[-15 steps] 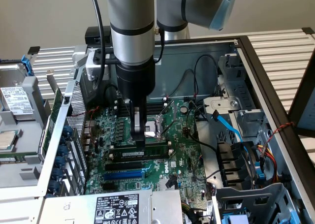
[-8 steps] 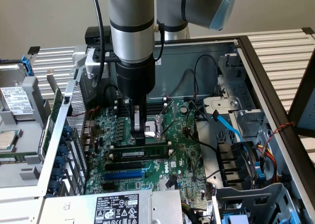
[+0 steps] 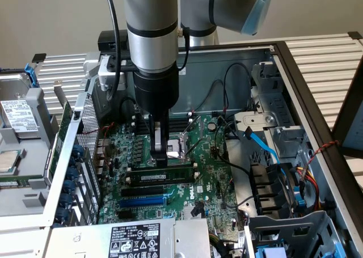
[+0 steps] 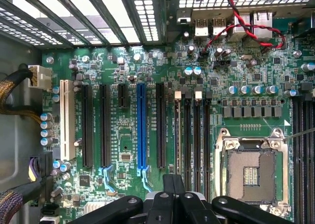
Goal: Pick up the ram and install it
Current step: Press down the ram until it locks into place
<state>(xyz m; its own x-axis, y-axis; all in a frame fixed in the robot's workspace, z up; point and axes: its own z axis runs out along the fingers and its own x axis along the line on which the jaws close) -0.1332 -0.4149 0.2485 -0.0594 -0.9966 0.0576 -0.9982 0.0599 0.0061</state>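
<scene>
Gripping: jaws clenched, apparently on the ram at mid-length of its top edge | ram stands along the black memory slots, just near of the CPU socket | advice: lift straight, stick upright, parallel to slot.

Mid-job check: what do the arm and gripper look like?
The arm is a silver-grey tube with black rings and a pale blue joint cap; a black cable runs along it. The gripper is black, with bolted links and narrow fingers.
</scene>
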